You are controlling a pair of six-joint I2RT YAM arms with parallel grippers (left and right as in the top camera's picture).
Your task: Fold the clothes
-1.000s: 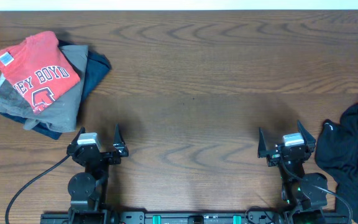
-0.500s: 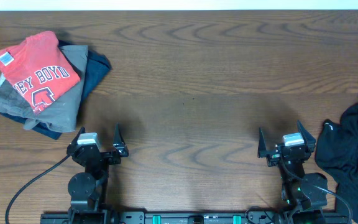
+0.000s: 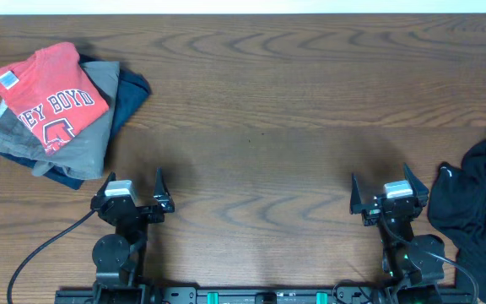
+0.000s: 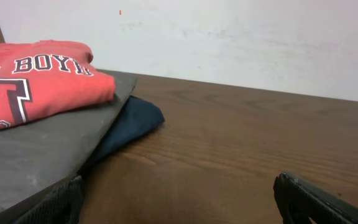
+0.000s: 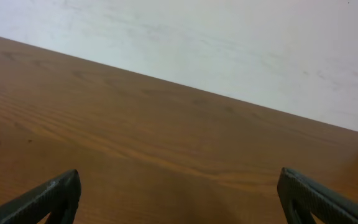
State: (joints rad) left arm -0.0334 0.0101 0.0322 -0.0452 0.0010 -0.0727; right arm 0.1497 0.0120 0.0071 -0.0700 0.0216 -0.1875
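At the right edge of the surface (image 3: 260, 101) lies the black T-shirt (image 3: 477, 198), crumpled, just beside the right claw (image 3: 382, 187). Both it and the left claw (image 3: 132, 187) stand wide open, empty. Far left, a red T-shirt (image 3: 49, 97) reads "BOYD" in white letters, atop grey and navy garments (image 3: 91, 142).

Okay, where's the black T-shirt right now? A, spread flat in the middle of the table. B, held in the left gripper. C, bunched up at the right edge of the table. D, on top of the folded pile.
C: the black T-shirt lies crumpled at the right edge of the table, just beside the open, empty right gripper, while a red T-shirt tops the folded pile.
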